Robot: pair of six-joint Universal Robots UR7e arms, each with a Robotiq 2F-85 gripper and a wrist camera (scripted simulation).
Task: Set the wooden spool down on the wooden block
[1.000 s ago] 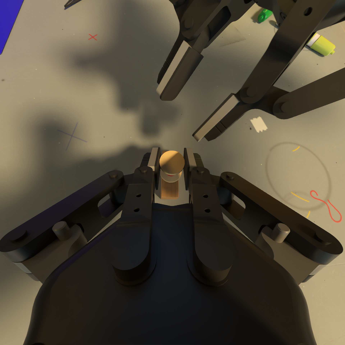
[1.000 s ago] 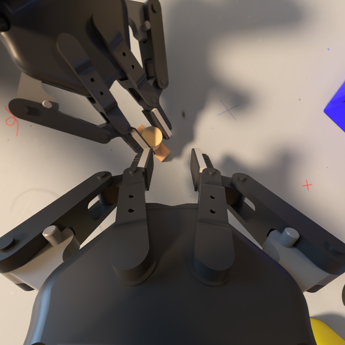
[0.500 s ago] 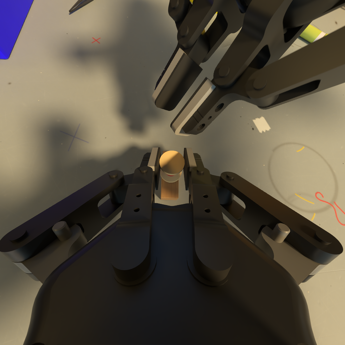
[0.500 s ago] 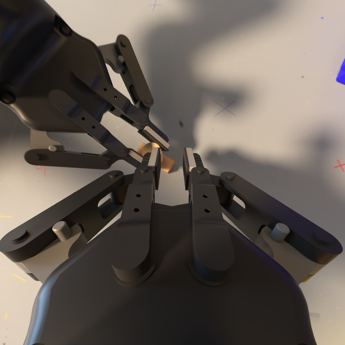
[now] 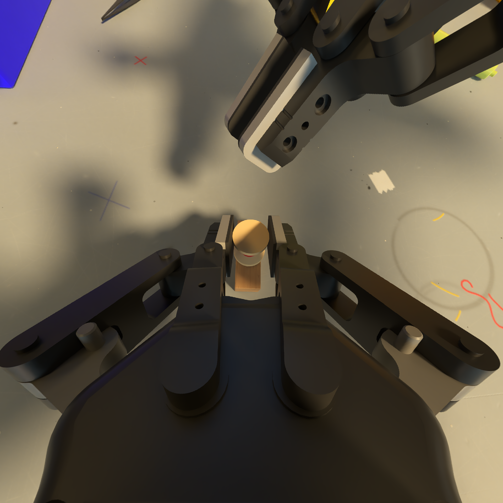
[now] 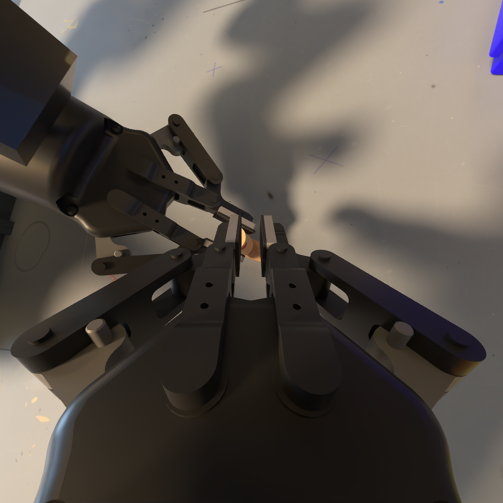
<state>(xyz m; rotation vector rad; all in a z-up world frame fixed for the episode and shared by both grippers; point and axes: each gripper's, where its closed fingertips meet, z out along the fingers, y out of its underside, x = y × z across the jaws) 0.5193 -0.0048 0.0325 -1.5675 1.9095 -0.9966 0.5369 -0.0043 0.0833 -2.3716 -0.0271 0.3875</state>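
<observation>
In the left wrist view my left gripper [image 5: 250, 226] is shut on the wooden spool [image 5: 250, 235], which has a round tan top and pale thread with a red mark. The spool stands upright above the small wooden block [image 5: 247, 280], which lies on the table between my fingers. My right gripper [image 5: 261, 158] hangs just beyond, tilted, with its jaws almost together and nothing in them. In the right wrist view the right gripper [image 6: 250, 226] sits close to the spool [image 6: 244, 238] and block [image 6: 254, 251]. Its left finger hides part of them.
A blue flat object [image 5: 16, 40] lies at the far left of the table and shows at the right edge of the right wrist view [image 6: 496, 49]. A yellow-green object [image 5: 484, 73] lies behind the right gripper. A scrap of pale tape [image 5: 381, 183] is stuck to the table.
My right gripper has closed from wide open to almost together, turned, and drawn back higher. My left gripper, the spool and the block have not moved.
</observation>
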